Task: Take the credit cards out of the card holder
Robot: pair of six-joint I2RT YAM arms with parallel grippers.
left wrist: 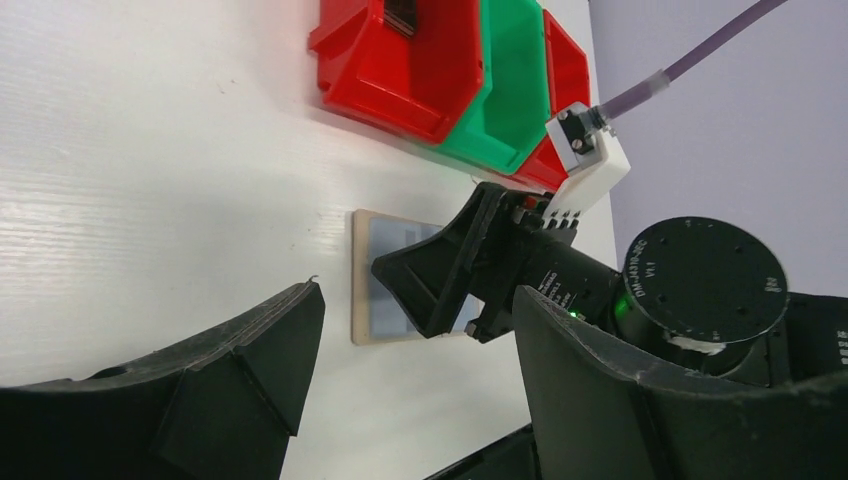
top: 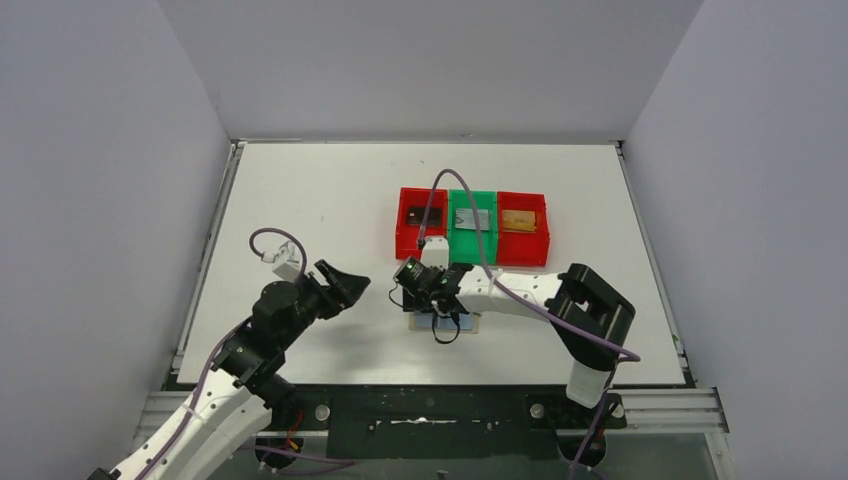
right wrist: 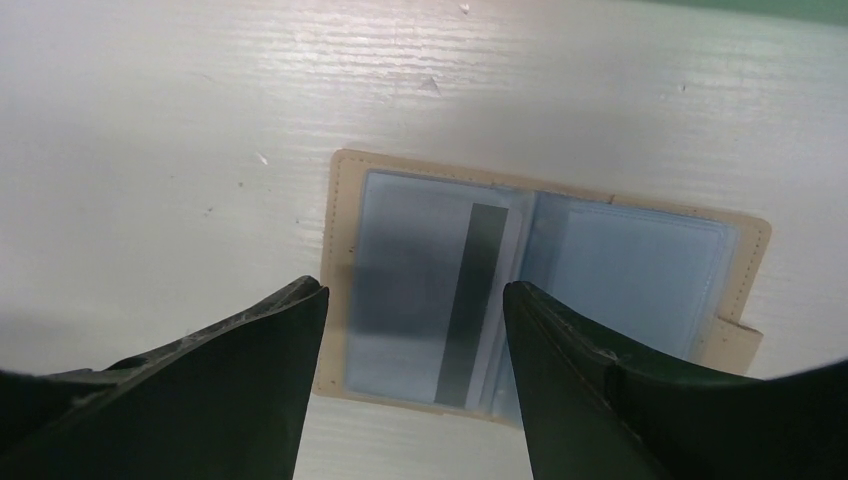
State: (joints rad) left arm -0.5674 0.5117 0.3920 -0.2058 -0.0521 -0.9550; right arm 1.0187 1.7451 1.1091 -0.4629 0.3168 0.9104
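The card holder (right wrist: 345,250) lies open and flat on the table, tan-rimmed with pale blue-grey panels, its closure tab at the right. A card (right wrist: 410,330) with a dark stripe sits in the left panel's pocket. My right gripper (right wrist: 415,290) hangs open just above that panel, one finger on each side, holding nothing. From above, the right gripper (top: 437,310) covers most of the card holder (top: 472,323). My left gripper (top: 345,285) is open and empty, off to the holder's left. In the left wrist view, the left gripper (left wrist: 418,300) faces the card holder (left wrist: 385,290).
Three bins stand in a row behind the holder: a red tray (top: 420,240), a green tray (top: 472,243) and a second red tray (top: 523,245). Each has a card lying inside. The right arm's purple cable arcs over them.
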